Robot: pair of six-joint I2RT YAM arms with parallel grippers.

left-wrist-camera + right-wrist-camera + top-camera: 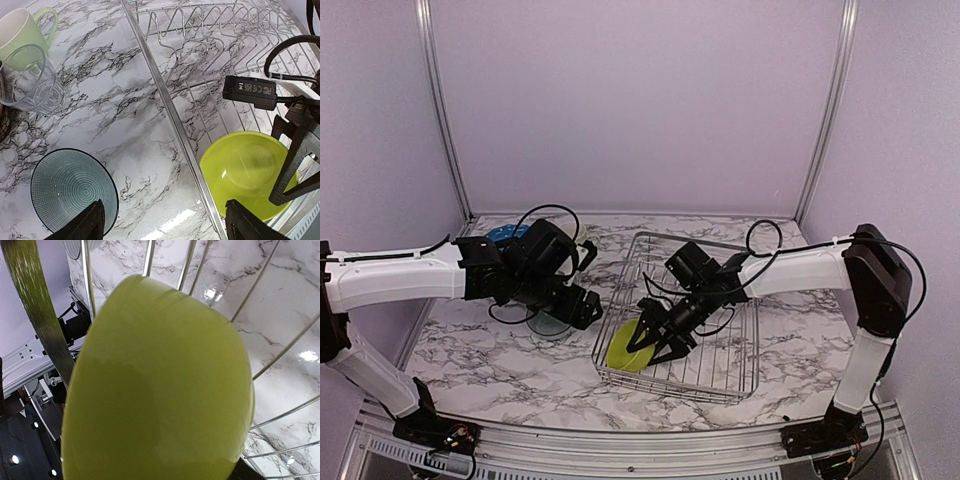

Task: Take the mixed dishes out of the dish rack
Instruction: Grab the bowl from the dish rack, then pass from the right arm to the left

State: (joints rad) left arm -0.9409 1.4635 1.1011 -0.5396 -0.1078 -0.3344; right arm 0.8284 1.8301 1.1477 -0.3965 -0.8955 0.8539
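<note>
Item: lime-green round plastic bowl, in the near-left corner of the silver wire-grid dish rack.
Your right gripper sits at the bowl's rim; you cannot tell whether it has clamped. Your left gripper is spread wide and empty over the marble table, above a round grey-green ribbed dish. Clear glass tumbler just beside pale green mug.

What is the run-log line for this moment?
left fingers: open, empty, above table | right fingers: at green bowl in rack, grip unclear | mug, glass, grey-green plate: on table
</note>
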